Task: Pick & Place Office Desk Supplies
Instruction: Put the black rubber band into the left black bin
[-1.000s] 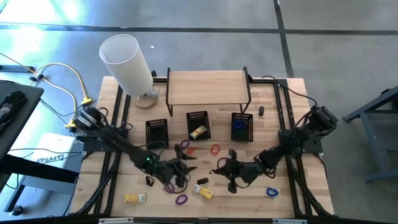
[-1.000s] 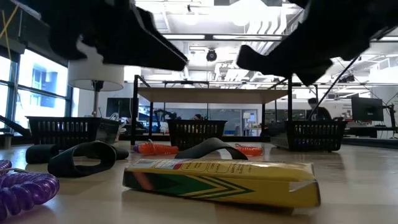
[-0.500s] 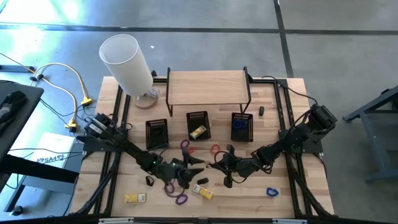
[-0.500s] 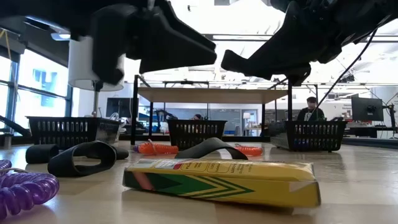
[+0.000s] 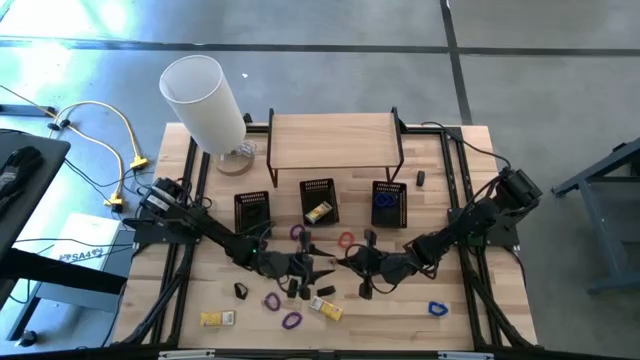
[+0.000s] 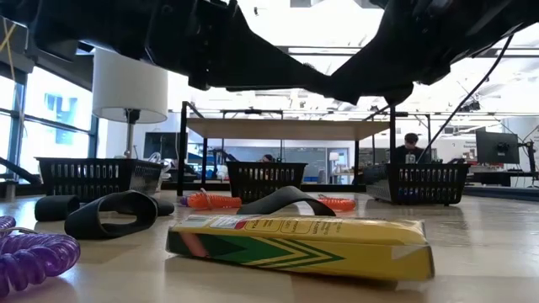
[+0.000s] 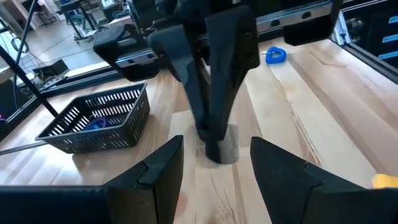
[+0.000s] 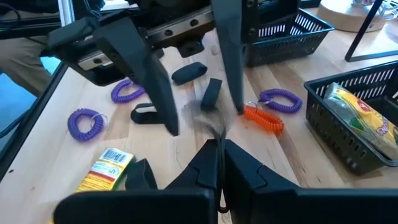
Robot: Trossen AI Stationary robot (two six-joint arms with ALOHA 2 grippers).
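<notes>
Both grippers (image 5: 300, 268) (image 5: 362, 262) close together mid-table, above scattered supplies (image 5: 291, 320).

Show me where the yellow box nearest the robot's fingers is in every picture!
High view: yellow box, low centre, just below both arms' fingers.
Low view: front and centre, lying flat.
Left wrist view: only a yellow sliver at the right edge, probably the box.
Right wrist view: lower left, below the purple coils.
Landmark: middle basket, seen in three views.

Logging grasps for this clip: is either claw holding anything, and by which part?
Something is visibly held. The left claw is open and empty; the right claw is shut with a small thin item seen at its fingertips.
</notes>
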